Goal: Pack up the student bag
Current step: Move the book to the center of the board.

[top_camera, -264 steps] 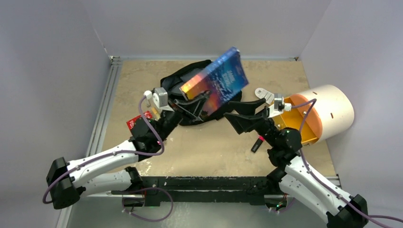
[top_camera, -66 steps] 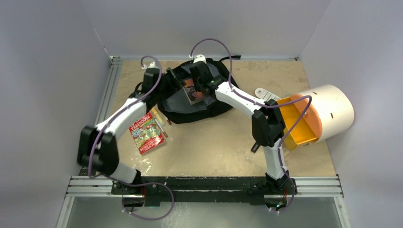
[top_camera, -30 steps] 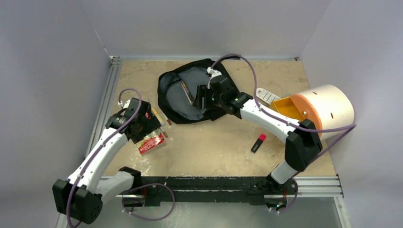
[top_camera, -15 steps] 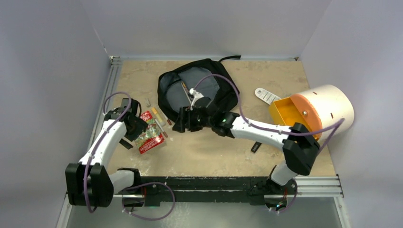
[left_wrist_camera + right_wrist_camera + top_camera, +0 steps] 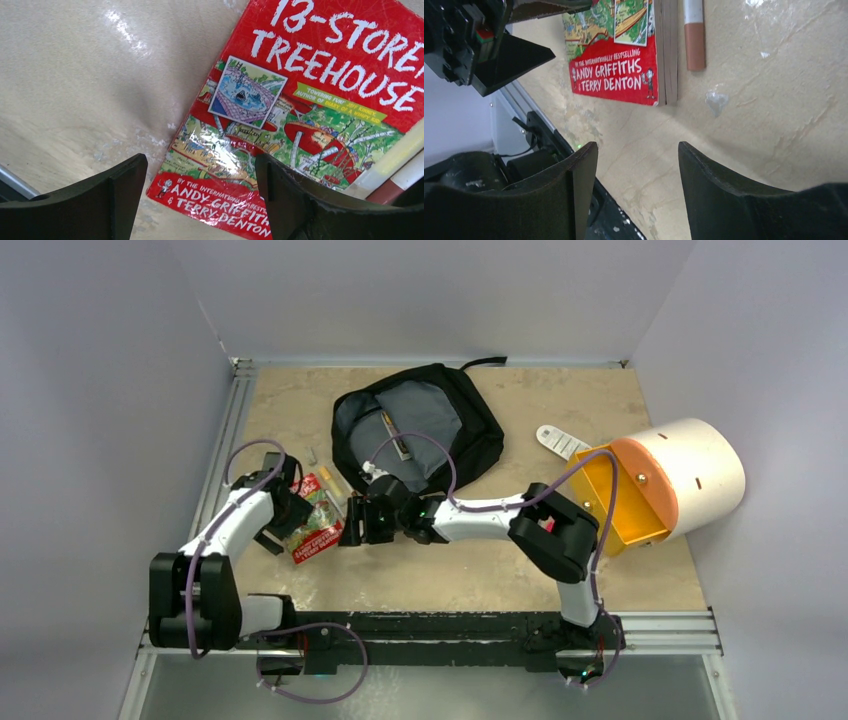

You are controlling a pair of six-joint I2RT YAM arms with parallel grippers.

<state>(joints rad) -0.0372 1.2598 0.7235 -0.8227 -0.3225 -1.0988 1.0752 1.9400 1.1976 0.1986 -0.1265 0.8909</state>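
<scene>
Top external shows the student bag (image 5: pixel 420 430) gaping at the far side, the red book (image 5: pixel 318 532) not yet packed, on the table (image 5: pixel 450 575) between the open, empty left tool (image 5: pixel 197 165) and right tool (image 5: pixel 636 147).

The tan table (image 5: pixel 450 570) carries a black bag (image 5: pixel 420 435) at twelve o'clock. A red book (image 5: pixel 315 530) lies at nine with pens (image 5: pixel 329 480) beside it. A cream cylinder (image 5: pixel 690 475) lies on its side at three, and a white strip (image 5: pixel 560 441) at two.

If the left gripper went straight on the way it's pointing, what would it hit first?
Probably the red book, near its lower corner; the left gripper has open jaws straddling that spot.
</scene>
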